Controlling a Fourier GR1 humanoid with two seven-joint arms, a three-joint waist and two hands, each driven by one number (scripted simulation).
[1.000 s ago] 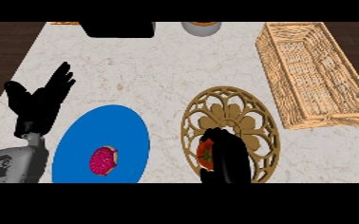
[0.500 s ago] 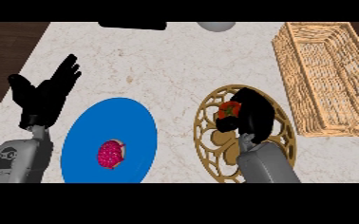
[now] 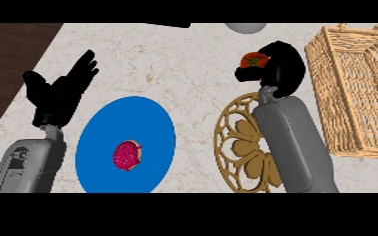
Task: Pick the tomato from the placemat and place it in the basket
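Blue plate [image 3: 103, 135] with pink-frosted donut [image 3: 127, 155]

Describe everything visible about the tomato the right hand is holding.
The small round red tomato has a glossy skin and a dark green stem cap facing up. The robot's black right hand curls round its right side, hiding part of it. It is lifted clear of the round gold openwork placemat, over bare marble counter, left of the woven wicker basket, not yet inside.

Two smooth grey forearms, rounded like capsules, rise from the lower edge. Each ends in a matte black robot hand, the left [image 3: 57, 92] and the right [image 3: 279, 69], with slender fingers and a thumb. The left forearm carries a faint dark marking near its base.
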